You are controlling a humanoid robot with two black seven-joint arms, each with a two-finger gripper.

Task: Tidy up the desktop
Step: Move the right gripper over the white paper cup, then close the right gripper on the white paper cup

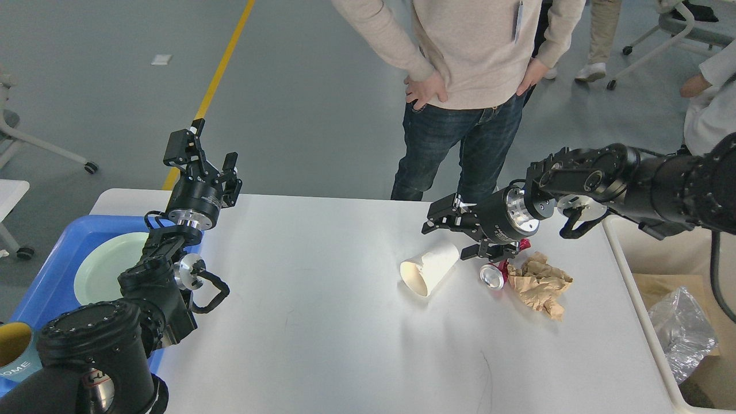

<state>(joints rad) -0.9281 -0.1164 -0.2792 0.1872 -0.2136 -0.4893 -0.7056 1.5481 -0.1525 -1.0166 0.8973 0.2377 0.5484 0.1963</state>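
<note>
Fingers spread wide, right end effector (455, 234) hovers empty beside paper cup (429, 268) on desktop (322, 322).

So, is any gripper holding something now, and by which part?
Nothing is held. The right gripper is open above the paper cup; the left gripper is open, empty.

Grey workshop floor, onlookers at twelve o'clock

A smooth grey floor (299, 103) carries a diagonal yellow painted line (214, 86); white wheeled chair legs (49, 150) stand at nine o'clock, another castored chair base (652, 49) at two.
</note>
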